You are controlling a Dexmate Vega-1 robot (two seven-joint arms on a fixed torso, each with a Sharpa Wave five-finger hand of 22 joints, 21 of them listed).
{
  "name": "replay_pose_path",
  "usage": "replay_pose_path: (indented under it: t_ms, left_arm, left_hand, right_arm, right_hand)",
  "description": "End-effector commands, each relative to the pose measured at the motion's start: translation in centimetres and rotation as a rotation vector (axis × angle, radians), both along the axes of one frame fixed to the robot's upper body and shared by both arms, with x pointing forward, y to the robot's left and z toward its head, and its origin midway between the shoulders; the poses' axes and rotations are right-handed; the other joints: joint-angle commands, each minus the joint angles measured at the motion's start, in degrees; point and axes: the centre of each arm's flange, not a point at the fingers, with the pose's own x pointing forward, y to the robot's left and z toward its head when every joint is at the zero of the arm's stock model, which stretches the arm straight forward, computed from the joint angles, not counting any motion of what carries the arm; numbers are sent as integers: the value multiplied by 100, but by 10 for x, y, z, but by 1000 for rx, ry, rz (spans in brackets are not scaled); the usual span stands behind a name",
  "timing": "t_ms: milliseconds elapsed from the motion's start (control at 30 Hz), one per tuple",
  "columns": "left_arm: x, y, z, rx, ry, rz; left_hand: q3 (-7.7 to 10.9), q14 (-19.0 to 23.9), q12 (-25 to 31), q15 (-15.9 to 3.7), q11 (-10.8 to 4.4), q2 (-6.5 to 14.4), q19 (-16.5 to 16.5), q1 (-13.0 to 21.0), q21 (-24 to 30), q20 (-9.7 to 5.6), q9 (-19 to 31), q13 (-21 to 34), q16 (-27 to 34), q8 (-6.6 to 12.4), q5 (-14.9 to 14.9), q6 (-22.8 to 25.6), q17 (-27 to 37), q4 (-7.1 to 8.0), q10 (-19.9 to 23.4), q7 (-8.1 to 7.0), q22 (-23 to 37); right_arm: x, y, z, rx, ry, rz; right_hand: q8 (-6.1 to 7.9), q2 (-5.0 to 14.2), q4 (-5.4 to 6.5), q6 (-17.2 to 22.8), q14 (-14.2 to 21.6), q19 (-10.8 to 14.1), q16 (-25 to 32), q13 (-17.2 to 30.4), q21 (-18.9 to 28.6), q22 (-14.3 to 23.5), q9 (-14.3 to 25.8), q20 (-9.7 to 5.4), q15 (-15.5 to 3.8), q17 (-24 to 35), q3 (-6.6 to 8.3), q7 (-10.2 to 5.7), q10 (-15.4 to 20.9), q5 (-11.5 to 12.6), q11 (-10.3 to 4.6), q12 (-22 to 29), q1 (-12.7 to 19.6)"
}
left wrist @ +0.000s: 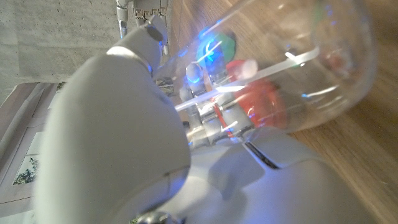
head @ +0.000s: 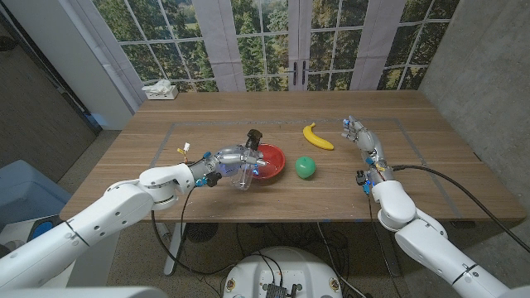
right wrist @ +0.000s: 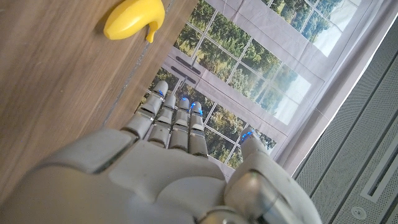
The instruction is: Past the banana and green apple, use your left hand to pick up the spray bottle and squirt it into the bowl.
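Left hand grips the clear spray bottle, tilted with its black nozzle at the red bowl's rim; right hand waits, fingers partly curled, holding nothing.
I judge the bottle light, smooth, slippery plastic; I'd hold it high at the neck, near the trigger, not the round body.

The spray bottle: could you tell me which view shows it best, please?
The head view: the whole spray bottle shows in the left hand, tilted at the red bowl. The left wrist view gives a blurred close-up of it.
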Motion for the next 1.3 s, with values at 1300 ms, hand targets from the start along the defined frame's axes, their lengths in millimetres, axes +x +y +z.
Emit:
replay_pose_path:
  t_ms: [1300]
  left_arm:
    - [-17,-7,4,112,-532,407]
  left_hand:
    - [298,697,123,-924,-305,1672,-408,1436,-327,-825,-517,-546,-804,129,12,236,-1054,3,152,-60,-696]
  right_arm:
    - [4,-16,5,-16,-33,67]
  right_hand:
    - [7,42,-40,-5,35,44,25,3,-95,24,16,28,11,2,57,-5,-11,-15,-26,17,-48]
